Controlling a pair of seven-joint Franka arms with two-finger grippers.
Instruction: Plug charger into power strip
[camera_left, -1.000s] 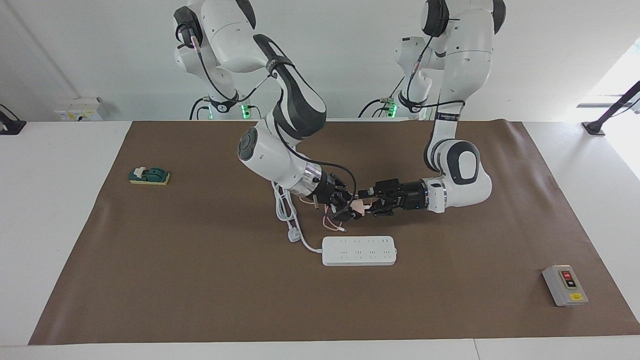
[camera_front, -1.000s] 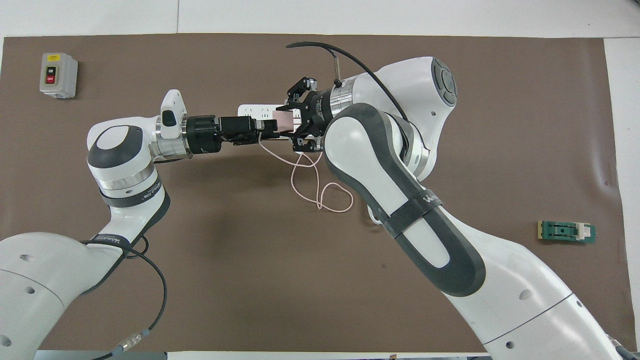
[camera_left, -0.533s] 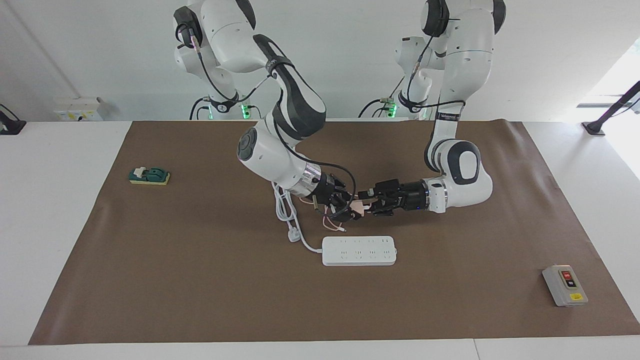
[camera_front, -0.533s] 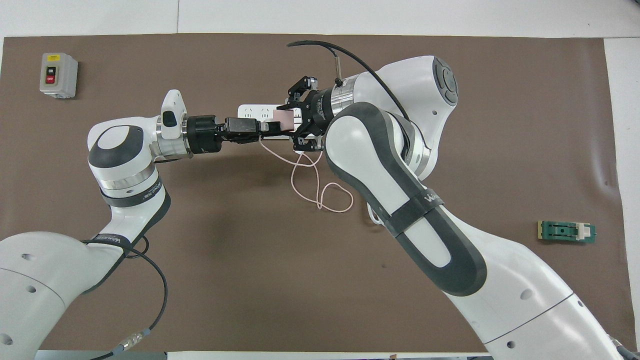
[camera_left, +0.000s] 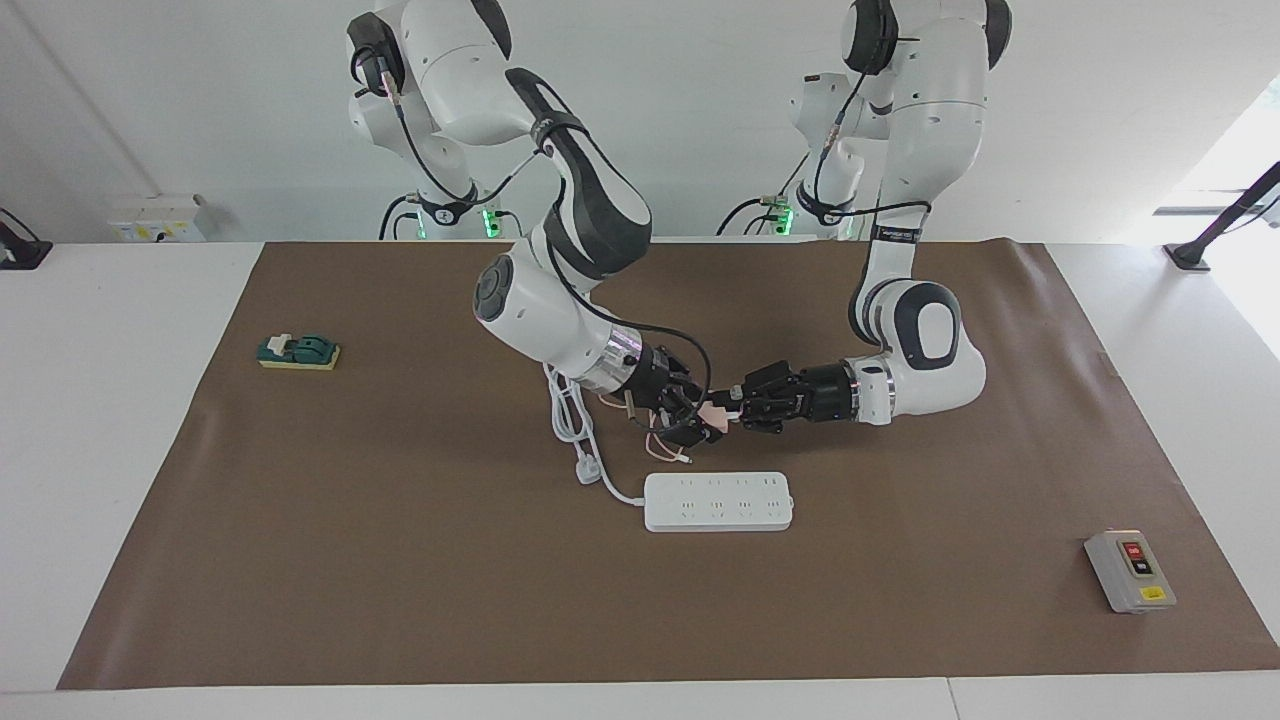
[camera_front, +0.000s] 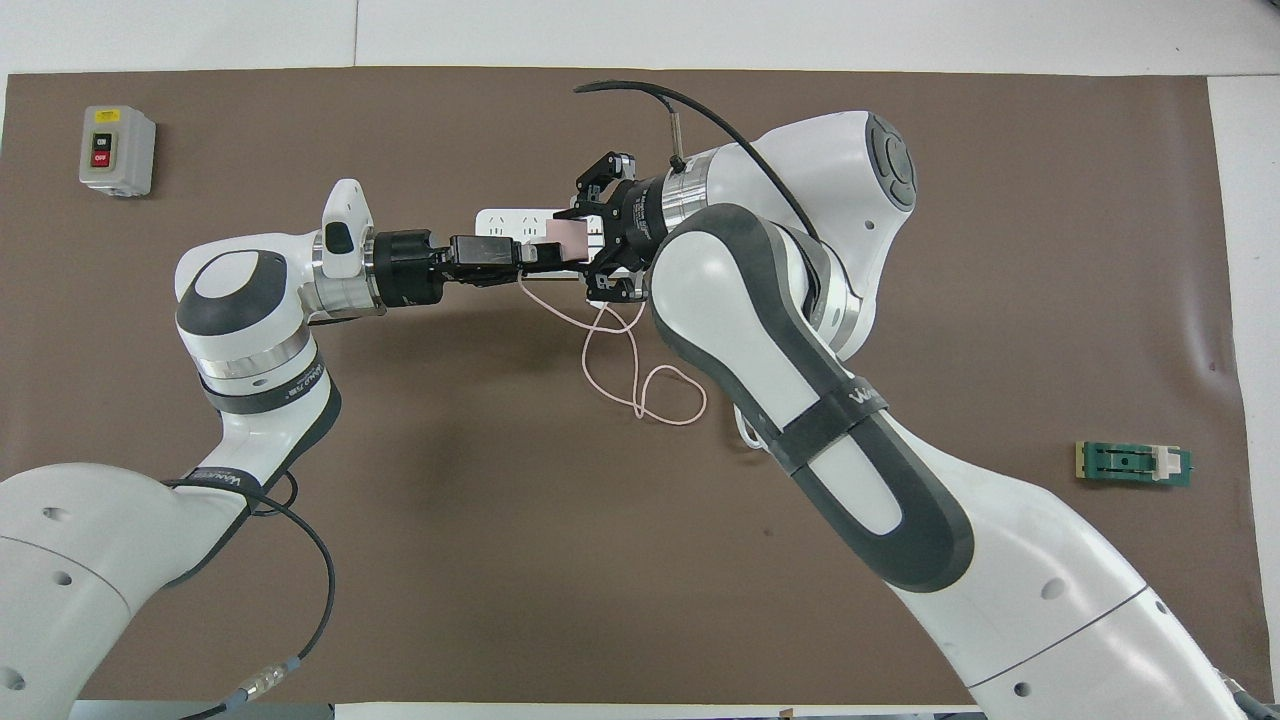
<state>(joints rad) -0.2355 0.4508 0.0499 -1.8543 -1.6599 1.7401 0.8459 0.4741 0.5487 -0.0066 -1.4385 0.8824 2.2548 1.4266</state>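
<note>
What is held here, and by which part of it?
The small pale pink cube-shaped charger: the left gripper is shut on the cube's end toward its arm. The right gripper is at the other end; whether it holds cannot be told.

Both arms are reaching toward the middle, wrists low. The left gripper (camera_left: 738, 413) and the right gripper (camera_left: 712, 418) are meeting tip to tip, the left one clamping tight.

My two grippers meet at the pink charger, above the power strip.

My left gripper (camera_front: 535, 255) is closed on the charger (camera_front: 566, 238), and my right gripper (camera_front: 578, 240) is at its other end. The thin pink cable (camera_front: 640, 385) hangs in loops to the brown desk (camera_front: 450, 500). Only one end of the power strip (camera_front: 505, 218) shows under my arms.
</note>
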